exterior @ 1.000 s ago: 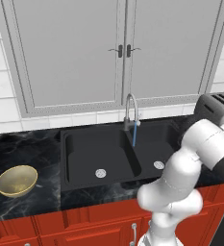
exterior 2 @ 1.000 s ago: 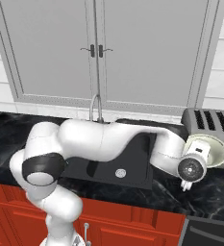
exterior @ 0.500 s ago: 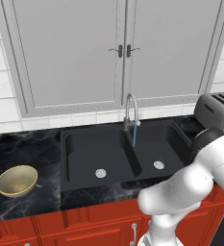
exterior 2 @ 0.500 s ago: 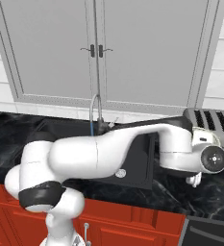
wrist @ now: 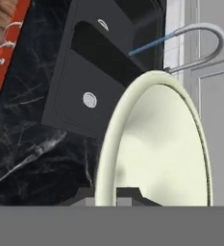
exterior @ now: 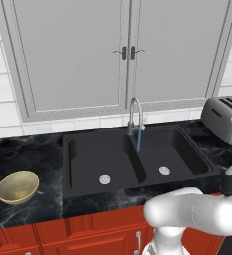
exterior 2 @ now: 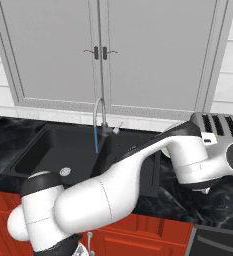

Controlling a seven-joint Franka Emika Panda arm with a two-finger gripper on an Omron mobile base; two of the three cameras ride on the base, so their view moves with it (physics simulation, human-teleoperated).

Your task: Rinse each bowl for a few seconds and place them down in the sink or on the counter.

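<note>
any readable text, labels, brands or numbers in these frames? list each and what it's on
None: no readable text, label, brand or number in any view.
Toaster: plain sides, no marking.
Cabinet doors: blank.
Cream bowl in the gripper: plain inside.
Tan bowl on the counter: mottled, no print.
Sink and faucet: unmarked.

silver toaster (exterior: 222, 119) at right, grey cabinet doors (exterior: 127, 52) above
</note>
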